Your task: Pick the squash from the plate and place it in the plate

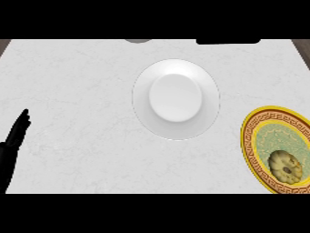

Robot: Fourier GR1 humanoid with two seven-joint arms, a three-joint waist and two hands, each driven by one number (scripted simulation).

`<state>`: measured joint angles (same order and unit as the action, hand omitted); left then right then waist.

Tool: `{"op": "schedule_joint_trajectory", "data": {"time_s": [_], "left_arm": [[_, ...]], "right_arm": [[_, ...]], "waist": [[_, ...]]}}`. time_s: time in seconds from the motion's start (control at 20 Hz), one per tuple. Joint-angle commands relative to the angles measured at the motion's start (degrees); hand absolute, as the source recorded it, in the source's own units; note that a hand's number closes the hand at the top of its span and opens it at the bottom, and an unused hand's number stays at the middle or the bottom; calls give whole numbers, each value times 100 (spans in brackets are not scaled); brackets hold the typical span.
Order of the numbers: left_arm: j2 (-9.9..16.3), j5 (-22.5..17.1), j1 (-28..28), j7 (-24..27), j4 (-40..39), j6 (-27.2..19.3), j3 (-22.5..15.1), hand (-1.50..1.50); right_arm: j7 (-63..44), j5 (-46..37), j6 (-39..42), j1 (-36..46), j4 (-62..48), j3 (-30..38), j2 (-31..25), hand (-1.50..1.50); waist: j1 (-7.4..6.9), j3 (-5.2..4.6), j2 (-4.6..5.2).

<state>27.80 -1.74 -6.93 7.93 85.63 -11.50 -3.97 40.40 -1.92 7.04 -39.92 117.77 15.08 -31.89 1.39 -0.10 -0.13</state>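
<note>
A small round ribbed squash [285, 166], tan with a dark centre, lies on the lower part of an ornate plate [258, 132] with a yellow and red patterned rim at the right edge of the counter. A plain white plate [144, 98] stands near the middle of the counter with nothing on it. My left hand [3, 157] rests at the lower left, fingers straight and pointing up, far from both plates. My right hand does not show in the head view.
The counter top is pale grey marble. A grey round object [138, 41] and a dark object [227, 41] peek in at the far edge. Dark wood floor shows past the counter's left and right corners.
</note>
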Motion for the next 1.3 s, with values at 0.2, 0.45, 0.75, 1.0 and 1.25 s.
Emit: {"op": "schedule_joint_trajectory", "data": {"time_s": [0.2, 0.45, 0.75, 1.0, 1.25], "left_arm": [[-119, 153, 204, -18, -158, 54, -14, 0], [-197, 249, 254, -29, -219, 105, -11, 0], [-338, 400, 144, -39, 7, 106, -50, 0], [-347, 434, 196, -150, 44, 181, 80, 0], [-443, 424, 206, 140, -308, 466, 391, 0]], "right_arm": [[-2093, -1237, -86, -111, 998, 23, -273, -150], [-3254, -1691, 408, 721, 840, -278, -659, -150], [-3539, -2479, 826, 1161, 253, -575, -772, -150], [-3854, -3035, 1229, 2086, -476, -996, -898, -150], [-3562, -3600, 1339, 2192, -694, -1179, -449, -150]], "waist": [[-126, 0, 22], [-198, 4, 32], [-181, 10, 16], [-204, 11, 19], [-144, 9, 12]]}}
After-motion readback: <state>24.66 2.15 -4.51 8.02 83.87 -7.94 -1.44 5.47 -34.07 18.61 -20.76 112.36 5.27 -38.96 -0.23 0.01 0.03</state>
